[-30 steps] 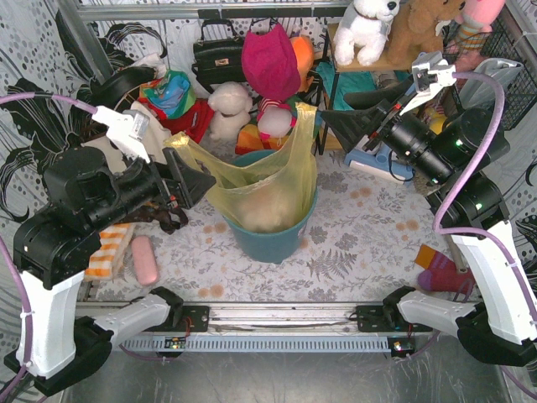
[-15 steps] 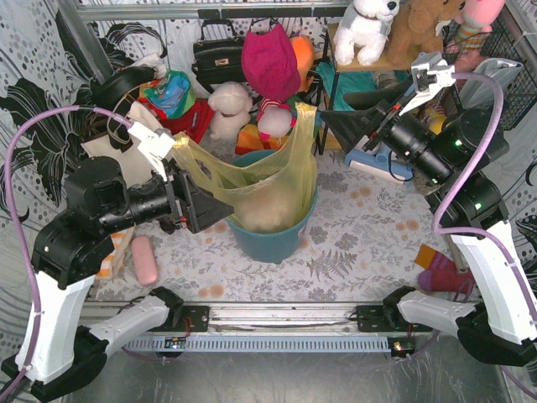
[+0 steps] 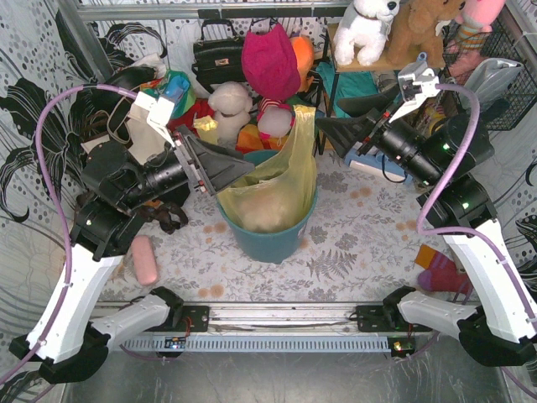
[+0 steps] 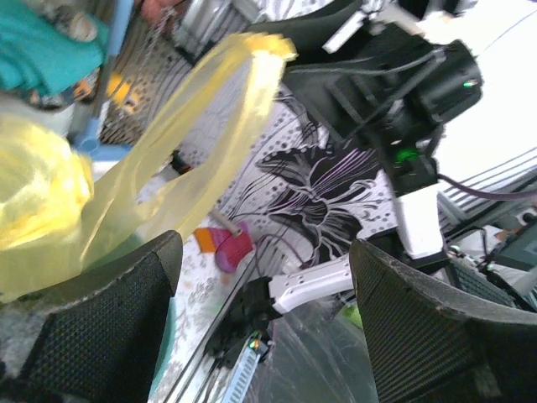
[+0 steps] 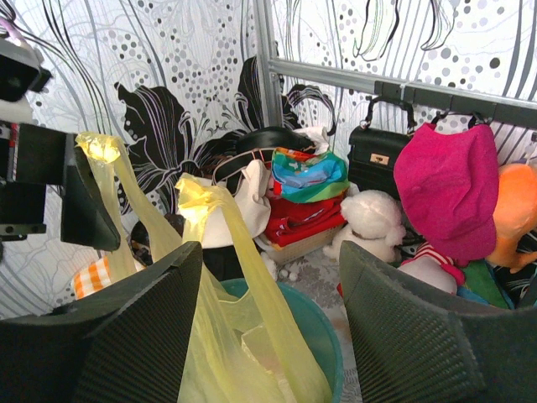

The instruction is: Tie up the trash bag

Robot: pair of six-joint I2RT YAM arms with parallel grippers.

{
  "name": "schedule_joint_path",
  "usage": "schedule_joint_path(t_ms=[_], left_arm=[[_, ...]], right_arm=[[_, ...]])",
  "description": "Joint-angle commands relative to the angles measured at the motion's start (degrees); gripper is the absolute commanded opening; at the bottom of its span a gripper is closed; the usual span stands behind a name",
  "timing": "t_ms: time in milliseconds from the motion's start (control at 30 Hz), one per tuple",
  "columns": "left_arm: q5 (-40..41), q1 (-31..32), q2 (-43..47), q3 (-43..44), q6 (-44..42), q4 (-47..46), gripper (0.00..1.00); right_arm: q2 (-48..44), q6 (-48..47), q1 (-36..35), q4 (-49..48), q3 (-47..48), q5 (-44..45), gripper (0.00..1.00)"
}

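Observation:
The yellow-green trash bag [image 3: 270,197] sits in the round teal bin [image 3: 267,243], with pale crumpled paper showing through. Its right handle [image 3: 304,122] stands upright, and its left handle [image 3: 204,128] rises behind my left gripper. My left gripper [image 3: 233,175] is open over the bin's left rim with nothing between its jaws [image 4: 267,252]. The bag [image 4: 42,189] lies beside its left finger. My right gripper [image 3: 329,133] is open just right of the upright handle. In the right wrist view [image 5: 270,252] a handle [image 5: 200,201] stands ahead of the open jaws.
A black handbag [image 3: 220,54], a pink hat [image 3: 270,63], plush toys [image 3: 231,109] and a cream tote [image 3: 143,138] crowd the back. A shelf [image 3: 369,63] stands at the back right. A pink object [image 3: 144,260] lies left and a striped sock [image 3: 440,273] right.
My left gripper has risen and swung right, from left of the bin to over its left rim. The bag's left handle moved inward with it. My right gripper shifted slightly left.

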State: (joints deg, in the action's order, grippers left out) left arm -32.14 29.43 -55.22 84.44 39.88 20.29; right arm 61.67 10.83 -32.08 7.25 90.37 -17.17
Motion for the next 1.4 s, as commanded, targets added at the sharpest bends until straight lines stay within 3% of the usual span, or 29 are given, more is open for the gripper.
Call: schedule_joint_path(t_ms=[0, 133, 267, 433, 600, 800, 967, 1100, 1367], left_arm=[[-1.04, 2.58, -0.67, 1.14, 3.95, -13.97, 0.88], [1.91, 9.95, -4.08, 4.47, 1.52, -14.88, 0.88], [8.23, 23.29, -8.01, 9.5, -4.54, -13.21, 0.88], [18.84, 35.45, -12.52, 17.25, -11.99, -8.29, 0.88], [31.82, 43.86, -12.72, 14.3, -19.41, -10.18, 0.88], [39.63, 45.1, -7.27, 0.03, -31.39, -23.34, 0.87], [42.33, 45.1, -7.92, -4.48, -42.31, -29.32, 0.87], [45.05, 45.14, -7.5, -10.73, -49.49, -39.47, 0.86], [49.26, 45.12, -7.53, -15.6, -57.78, -49.66, 0.86]], right_arm=[[1.13, -0.83, 0.07, -2.27, 2.29, -3.19, 0.65], [0.87, -0.47, 0.08, -2.84, 2.91, -4.58, 0.64], [0.59, -0.52, 0.08, -3.29, 3.85, -6.65, 0.65], [1.36, -1.8, 0.08, -2.62, 5.95, -8.49, 0.66], [2.19, -2.7, 0.08, -1.73, 7.61, -10.2, 0.66], [4.44, -5.06, 0.13, -0.1, 10.88, -11.74, 0.59], [6.57, -6.84, 0.08, 1.18, 13.29, -12.31, 0.56], [8.32, -8.48, 0.08, 2.61, 15.1, -12.96, 0.52], [10.05, -11.22, 0.07, 5.42, 16.88, -15.29, 0.49]])
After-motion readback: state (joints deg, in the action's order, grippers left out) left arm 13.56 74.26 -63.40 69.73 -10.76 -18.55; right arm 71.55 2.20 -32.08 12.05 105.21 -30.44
